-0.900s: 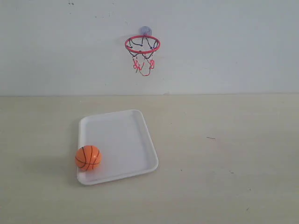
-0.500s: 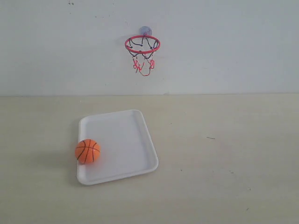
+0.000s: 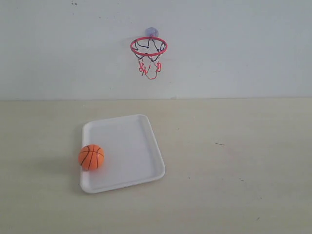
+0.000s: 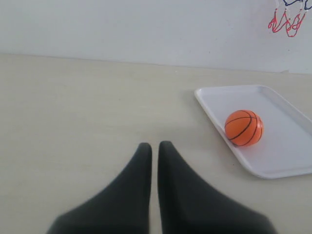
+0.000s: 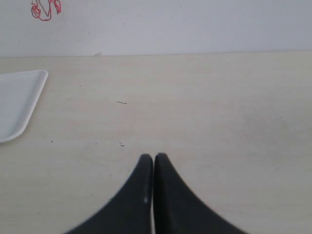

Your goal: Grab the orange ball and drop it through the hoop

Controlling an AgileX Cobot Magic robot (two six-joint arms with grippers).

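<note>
The orange ball (image 3: 91, 157) rests against the left rim of the white tray (image 3: 131, 141); the left wrist view also shows the ball (image 4: 243, 127) on the tray (image 4: 287, 146). High on the wall hangs the hoop (image 3: 148, 47), red-rimmed with a string net and a bluish suction cup; only bits of its net (image 4: 286, 22) (image 5: 45, 9) show in the wrist views. My left gripper (image 4: 154, 145) is shut with nothing held, well short of the ball. My right gripper (image 5: 153, 156) is shut and empty over bare table. Neither gripper appears in the exterior view.
The beige table (image 3: 234, 161) runs back to a white wall (image 3: 243, 48). The tray's corner (image 5: 19, 97) shows in the right wrist view. A few small dark specks (image 3: 220, 144) mark the tabletop.
The ball has rolled a little way back along the tray's left rim. Nothing else has moved.
</note>
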